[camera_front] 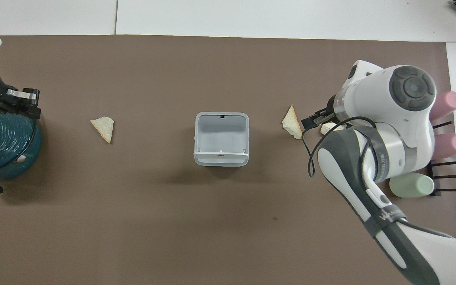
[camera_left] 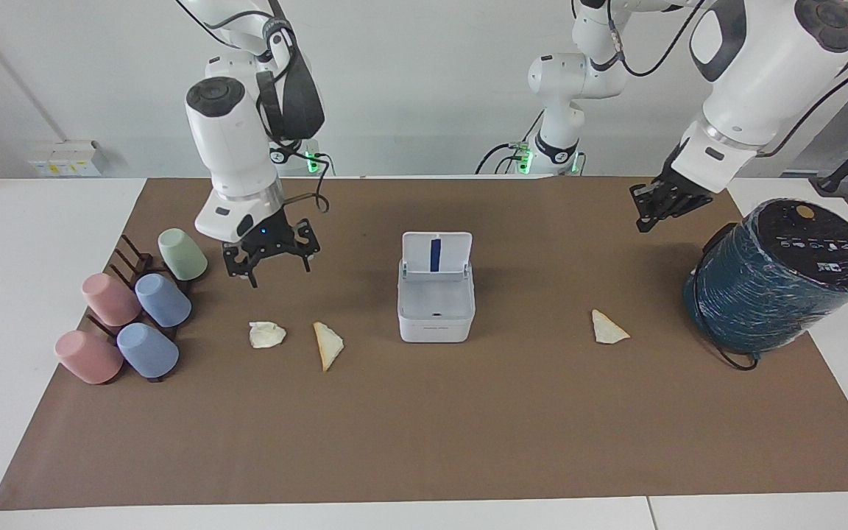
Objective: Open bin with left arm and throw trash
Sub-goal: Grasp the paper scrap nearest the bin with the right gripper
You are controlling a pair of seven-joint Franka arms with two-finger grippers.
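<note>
Bin [camera_left: 436, 302] stands in the middle of a brown mat [camera_left: 424, 442] that covers most of a white desk [camera_left: 19, 250], its hinged lid [camera_left: 436, 254] tipped up on the side nearer the robots, a blue strip on the lid's inner face. Three pale scraps of trash lie on the mat in a loose row with it: a lumpy wad [camera_left: 267, 334] and a flat triangle [camera_left: 328, 344] toward the right arm's end, another triangle [camera_left: 607, 327] toward the left arm's end.

Over the mat, the right gripper [camera_left: 268, 259] hangs with its fingers spread wide and empty, above the spot between the wad and the triangle beside it. The left gripper [camera_left: 658, 212] is raised above the mat's edge near a big dark teal cylinder [camera_left: 781, 276] with a black top; its fingers are pressed together and hold nothing.

At the right arm's end a dark rack [camera_left: 129, 258] carries pink and blue cups [camera_left: 163, 299] lying on their sides. A black cable [camera_left: 733, 359] trails from under the cylinder. A plain white wall [camera_left: 424, 88] rises past the desk.
</note>
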